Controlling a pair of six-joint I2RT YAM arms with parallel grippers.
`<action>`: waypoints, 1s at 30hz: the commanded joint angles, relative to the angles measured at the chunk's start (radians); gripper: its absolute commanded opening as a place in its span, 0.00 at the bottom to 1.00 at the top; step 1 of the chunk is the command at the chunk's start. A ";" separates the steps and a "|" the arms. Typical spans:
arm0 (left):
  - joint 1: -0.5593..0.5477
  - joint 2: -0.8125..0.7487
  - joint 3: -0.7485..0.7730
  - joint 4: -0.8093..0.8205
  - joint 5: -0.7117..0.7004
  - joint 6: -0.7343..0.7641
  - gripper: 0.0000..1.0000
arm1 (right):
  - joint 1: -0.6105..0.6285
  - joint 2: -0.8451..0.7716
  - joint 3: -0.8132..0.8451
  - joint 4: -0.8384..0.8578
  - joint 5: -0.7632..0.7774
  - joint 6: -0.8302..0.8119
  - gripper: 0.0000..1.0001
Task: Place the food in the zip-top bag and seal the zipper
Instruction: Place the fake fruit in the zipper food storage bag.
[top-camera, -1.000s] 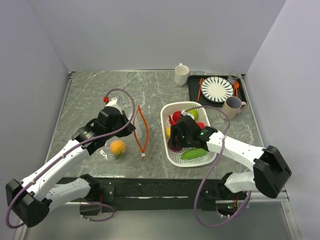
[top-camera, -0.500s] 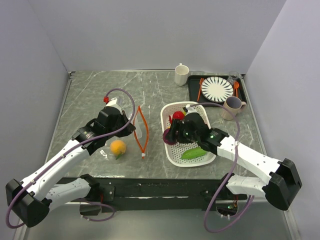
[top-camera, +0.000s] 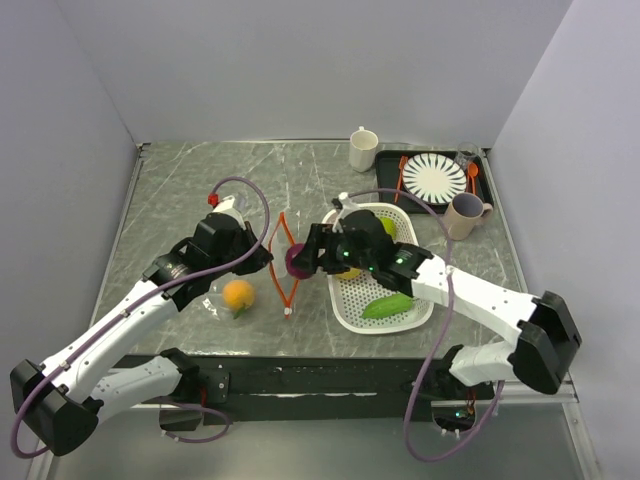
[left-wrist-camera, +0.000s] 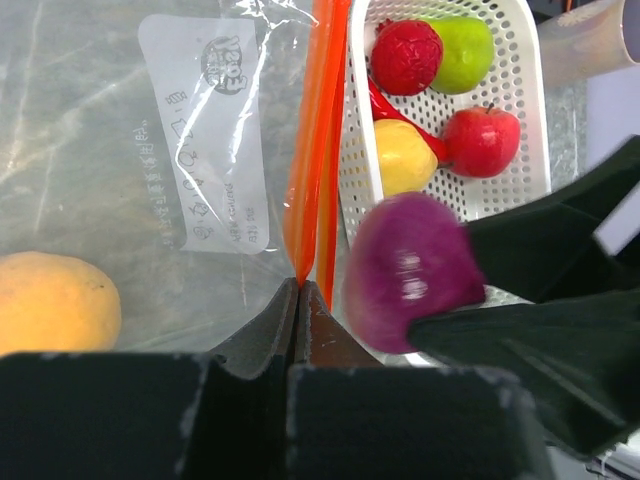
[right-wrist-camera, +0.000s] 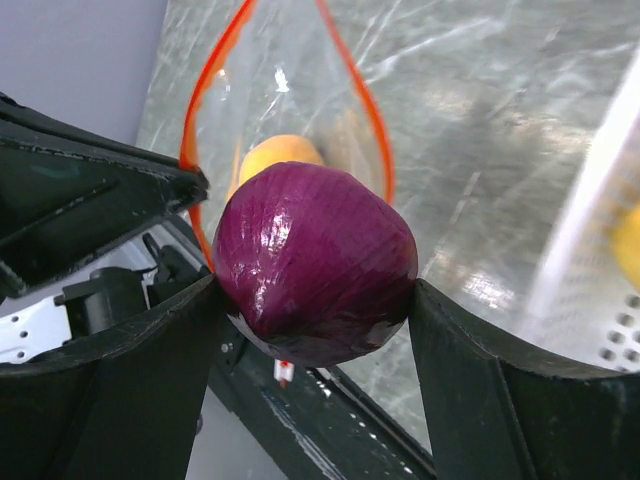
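Note:
My right gripper (top-camera: 303, 261) is shut on a purple ball (top-camera: 298, 262), also seen in the right wrist view (right-wrist-camera: 315, 262) and the left wrist view (left-wrist-camera: 412, 272). It holds the ball just right of the zip-top bag's open mouth, edged by the orange-red zipper (top-camera: 288, 262). My left gripper (top-camera: 262, 256) is shut on the zipper strip (left-wrist-camera: 302, 200) and holds the clear bag (left-wrist-camera: 150, 150) open. An orange ball (top-camera: 237, 294) lies inside the bag. Red, green and yellow balls (left-wrist-camera: 405, 157) and a chilli lie in the white basket (top-camera: 345, 297), with a green cucumber (top-camera: 387, 306).
A black tray (top-camera: 388, 192) with a striped plate (top-camera: 433, 178) and orange cutlery stands at the back right. A white mug (top-camera: 363, 149) and a beige mug (top-camera: 464, 214) stand near it. Grey walls close in the table.
My right gripper has lifted the purple ball out of the basket and carried it left to the bag's mouth. The left arm has held still.

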 joint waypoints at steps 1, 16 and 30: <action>-0.004 -0.020 0.002 0.046 0.039 -0.008 0.01 | 0.041 0.080 0.106 0.011 -0.017 -0.006 0.38; -0.004 -0.034 0.091 0.003 0.076 0.016 0.01 | 0.068 0.181 0.223 -0.099 0.084 -0.037 0.57; -0.004 -0.068 0.102 -0.022 0.059 0.018 0.01 | 0.068 0.098 0.228 -0.133 0.145 -0.057 0.90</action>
